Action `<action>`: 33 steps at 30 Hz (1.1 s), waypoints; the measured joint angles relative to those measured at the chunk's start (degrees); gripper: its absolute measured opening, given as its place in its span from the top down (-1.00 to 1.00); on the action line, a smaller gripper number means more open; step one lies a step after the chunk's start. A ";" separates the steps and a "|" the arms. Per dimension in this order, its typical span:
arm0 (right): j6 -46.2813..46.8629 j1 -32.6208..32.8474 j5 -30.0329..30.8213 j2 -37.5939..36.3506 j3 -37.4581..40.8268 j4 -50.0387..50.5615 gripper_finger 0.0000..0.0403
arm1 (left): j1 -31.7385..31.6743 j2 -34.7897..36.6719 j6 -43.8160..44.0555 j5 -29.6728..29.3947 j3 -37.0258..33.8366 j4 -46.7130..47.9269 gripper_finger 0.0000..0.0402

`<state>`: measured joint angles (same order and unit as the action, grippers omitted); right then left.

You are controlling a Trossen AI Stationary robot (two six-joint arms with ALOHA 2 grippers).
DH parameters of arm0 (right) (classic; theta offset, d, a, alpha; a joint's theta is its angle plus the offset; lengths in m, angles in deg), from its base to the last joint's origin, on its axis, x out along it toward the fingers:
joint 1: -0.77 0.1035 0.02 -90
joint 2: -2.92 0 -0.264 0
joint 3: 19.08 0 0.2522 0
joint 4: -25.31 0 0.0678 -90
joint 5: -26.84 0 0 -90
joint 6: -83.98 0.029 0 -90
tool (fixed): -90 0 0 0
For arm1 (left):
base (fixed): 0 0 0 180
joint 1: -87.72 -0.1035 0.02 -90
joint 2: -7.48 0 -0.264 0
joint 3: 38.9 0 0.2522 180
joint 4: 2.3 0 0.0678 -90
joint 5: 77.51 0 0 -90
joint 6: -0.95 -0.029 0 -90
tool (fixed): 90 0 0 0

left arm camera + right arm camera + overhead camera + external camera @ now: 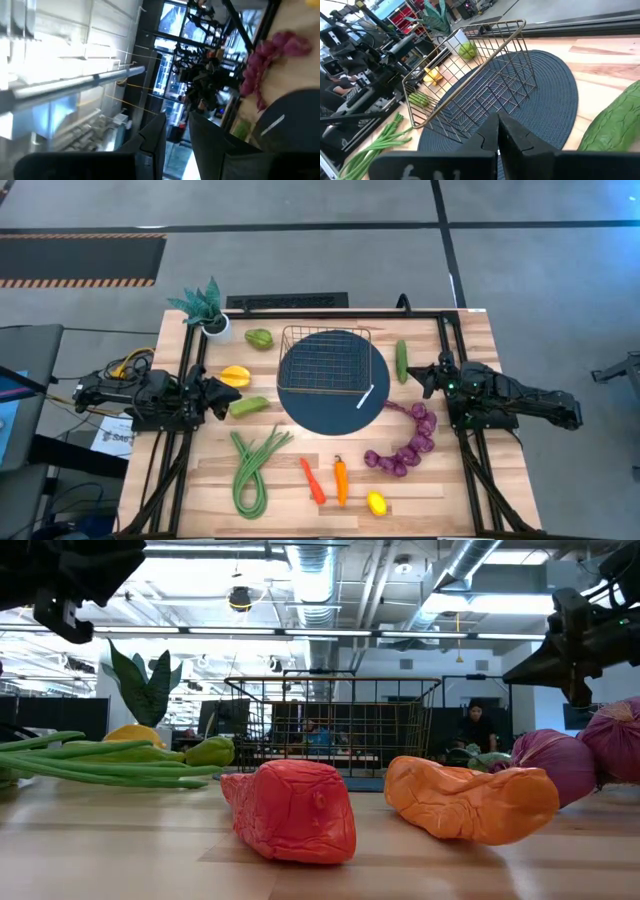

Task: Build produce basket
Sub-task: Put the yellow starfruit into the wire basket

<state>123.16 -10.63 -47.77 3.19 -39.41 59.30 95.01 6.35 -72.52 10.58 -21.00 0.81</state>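
The square wire-grid basket [325,358] sits empty on the dark blue round mat [334,402] near the table's far edge, with toy produce all around it. The left gripper [226,397] is partly open and the right gripper [418,375] is clenched, both empty at the side edges. The light basket may slide or tip if an arm bumps it.

No text, label, brand or number can be read with any confidence. A white sheet of paper [108,438] lying beside the table behind the left arm, on the far side of it from its jaws, carries dark printing, but the letters are too small to make out. Pale markings show on the right gripper's own housing [427,173], just behind its jaws, and these too stay unreadable. The bright screens [167,80] far beyond the left jaws show only glare, with no legible words.
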 joint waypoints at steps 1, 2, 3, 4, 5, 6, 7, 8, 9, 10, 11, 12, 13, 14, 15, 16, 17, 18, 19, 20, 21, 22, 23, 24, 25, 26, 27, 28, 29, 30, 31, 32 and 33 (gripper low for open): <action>0.00 0.00 0.01 0.00 0.00 0.00 0.86 | 0.00 0.00 3.25 0.41 0.00 -0.21 0.62; 0.00 0.00 0.02 0.00 0.00 0.00 0.86 | 0.00 0.00 6.50 0.70 0.02 -0.30 0.62; -0.02 0.00 0.02 0.00 0.00 0.00 0.86 | 0.00 0.00 10.21 0.96 0.04 -0.30 0.62; 0.00 0.00 0.04 0.00 0.00 0.00 0.87 | 0.00 0.00 15.38 1.24 0.04 -0.30 0.62; -0.02 0.00 0.06 0.00 0.00 0.00 0.87 | 0.00 0.00 22.08 1.57 0.04 -0.30 0.62; -0.01 0.00 0.09 0.00 0.00 0.01 0.87 | 0.00 0.00 30.33 1.66 0.04 -0.29 0.62; 0.19 0.00 0.12 0.00 0.00 0.00 0.87 | 0.02 0.00 38.73 1.76 0.04 -0.22 0.62; 1.17 0.00 0.14 0.00 0.00 0.01 0.87 | 0.02 0.01 46.89 2.32 0.05 0.15 0.62; 2.31 0.00 0.16 0.00 0.00 0.02 0.87 | 0.01 0.02 54.66 3.02 0.07 0.89 0.62; 3.07 0.00 0.17 0.00 0.00 0.02 0.87 | 0.02 0.02 61.56 3.48 0.07 1.82 0.62; 3.28 0.00 0.17 0.00 0.00 0.02 0.87 | 0.02 0.01 67.32 3.98 0.07 2.65 0.62; 3.30 0.00 0.17 0.00 0.00 0.02 0.87 | 0.02 0.00 72.30 4.34 0.07 3.42 0.62; 3.34 0.00 0.17 0.00 0.00 0.02 0.87 | 0.02 0.02 76.28 4.49 0.07 4.38 0.62; 3.47 0.00 0.17 0.00 0.00 0.02 0.87 | 0.02 0.02 79.34 4.52 0.07 5.61 0.62; 3.49 0.00 0.17 0.00 0.00 0.02 0.87 | 0.02 0.02 81.72 4.52 0.09 7.00 0.62; 3.49 0.00 0.17 0.00 0.00 0.02 0.87 | 0.02 0.02 83.11 4.43 0.09 8.42 0.62; 3.72 0.00 0.16 0.00 0.00 0.02 0.87 | 0.03 -0.03 83.24 3.80 0.07 9.19 0.62; 4.32 0.00 0.16 0.00 0.00 0.02 0.87 | 0.04 -0.04 83.45 2.88 0.09 9.16 0.62; 4.64 0.00 0.17 0.00 0.00 0.02 0.87 | 0.04 -0.02 84.83 1.81 0.09 8.72 0.62; 4.91 0.00 0.16 0.00 0.00 0.02 0.87 | 0.04 0.02 86.83 0.96 0.09 8.04 0.62; 5.24 0.00 0.16 0.00 0.00 0.00 0.87 | 0.04 0.02 88.89 0.08 0.09 7.49 0.62; 5.85 0.00 0.17 0.00 0.00 0.00 0.87 | 0.02 0.00 90.69 -0.96 0.09 6.71 0.62; 6.30 0.00 0.15 0.00 0.00 0.00 0.87 | 0.02 -0.02 92.35 -2.12 0.09 5.52 0.62; 6.47 0.00 0.15 0.00 0.00 0.00 0.87 | 0.02 0.01 94.01 -3.41 0.09 4.45 0.62; 6.51 0.00 0.15 0.00 0.00 -0.02 0.87 | 0.02 0.04 95.60 -4.79 0.09 3.61 0.62; 6.69 0.00 0.15 0.00 0.00 -0.06 0.87 | 0.02 0.02 97.05 -5.89 0.09 3.08 0.62; 7.23 0.00 0.16 0.00 0.00 -0.07 0.87 | 0.02 0.02 98.24 -6.37 0.09 3.02 0.62; 7.65 0.00 0.15 -0.01 0.00 -0.07 0.87 | 0.00 0.02 98.87 -6.92 0.09 3.02 0.62; 8.06 0.00 0.15 0.00 0.00 -0.09 0.87 | 0.00 0.02 99.11 -8.43 0.09 3.11 0.62; 8.78 0.00 0.15 -0.01 0.00 -0.09 0.87 | 0.06 0.02 99.22 -10.83 0.09 3.18 0.62; 9.36 0.00 0.15 0.00 0.00 -0.09 0.87 | 0.03 0.02 99.22 -13.84 0.09 3.18 0.62; 9.97 0.00 0.15 0.00 0.00 -0.09 0.87 | 0.02 0.02 98.92 -16.97 0.09 3.10 0.62; 10.55 0.00 0.15 0.00 0.00 -0.09 0.87 | 0.02 0.02 97.77 -20.04 0.09 2.75 0.62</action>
<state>133.71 -10.63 -47.61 3.19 -39.41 59.21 95.02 6.37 25.25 -9.45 -20.91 3.56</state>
